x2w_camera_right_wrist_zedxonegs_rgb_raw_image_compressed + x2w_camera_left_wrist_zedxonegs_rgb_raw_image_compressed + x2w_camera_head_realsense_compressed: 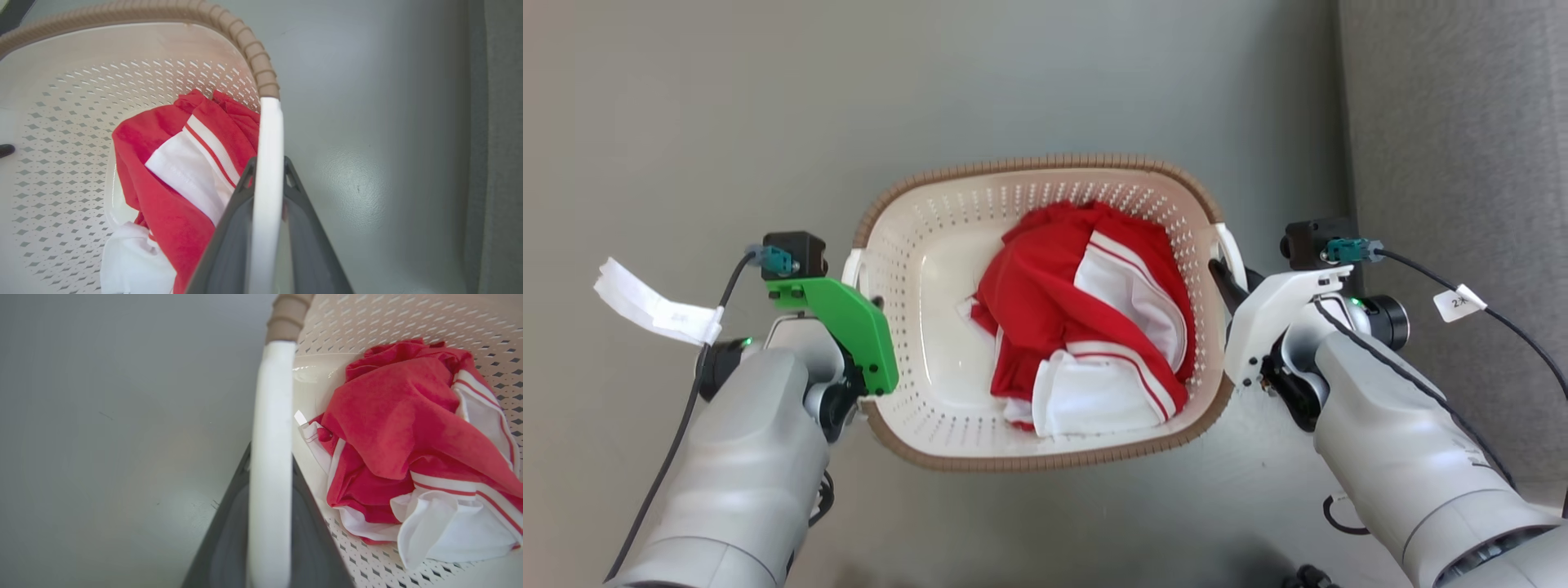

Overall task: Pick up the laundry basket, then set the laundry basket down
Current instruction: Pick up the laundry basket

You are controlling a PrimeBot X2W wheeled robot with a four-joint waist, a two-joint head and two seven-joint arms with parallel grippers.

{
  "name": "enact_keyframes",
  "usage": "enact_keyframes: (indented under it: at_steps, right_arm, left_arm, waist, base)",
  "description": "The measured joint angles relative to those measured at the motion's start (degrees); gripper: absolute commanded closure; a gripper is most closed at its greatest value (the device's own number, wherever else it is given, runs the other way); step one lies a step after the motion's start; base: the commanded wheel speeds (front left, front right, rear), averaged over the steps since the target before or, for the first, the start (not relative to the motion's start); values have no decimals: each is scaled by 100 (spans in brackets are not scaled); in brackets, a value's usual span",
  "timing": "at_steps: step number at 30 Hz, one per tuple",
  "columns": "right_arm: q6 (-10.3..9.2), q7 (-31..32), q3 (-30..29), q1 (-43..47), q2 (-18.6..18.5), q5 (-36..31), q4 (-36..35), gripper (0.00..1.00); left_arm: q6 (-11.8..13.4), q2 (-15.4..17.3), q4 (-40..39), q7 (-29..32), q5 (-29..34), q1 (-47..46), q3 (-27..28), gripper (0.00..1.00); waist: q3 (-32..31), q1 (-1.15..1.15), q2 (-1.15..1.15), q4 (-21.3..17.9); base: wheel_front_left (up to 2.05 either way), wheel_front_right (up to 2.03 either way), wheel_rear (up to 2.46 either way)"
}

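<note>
The laundry basket (907, 269) is cream, perforated, brown-rimmed.

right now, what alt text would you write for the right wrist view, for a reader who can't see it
The right hand is shut on the white handle of a laundry basket. Inside the cream, perforated basket lies a crumpled red and white garment, and grey floor lies beyond the brown rim.
</note>
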Motion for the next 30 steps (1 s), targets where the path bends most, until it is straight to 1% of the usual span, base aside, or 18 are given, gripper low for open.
enact_keyframes:
  at_steps: [15, 20, 30]
  right_arm:
    - [0, 806, 439, 355, -3, 548, 92, 100]
    - [0, 1032, 461, 452, 0, 668, 181, 100]
    - [0, 1391, 547, 559, 1, 905, 236, 100]
  left_arm:
    - [-29, 9, 82, 659, -514, 519, -166, 100]
    - [-29, 8, 67, 851, -705, 656, -269, 100]
    - [-29, 9, 71, 1178, -881, 780, -331, 100]
  waist:
    - [-1046, 0, 0, -60]
    - [-1409, 0, 0, -93]
    - [-2087, 0, 0, -131]
  base:
    - [0, 0, 0]
    - [0, 0, 0]
    - [0, 0, 0]
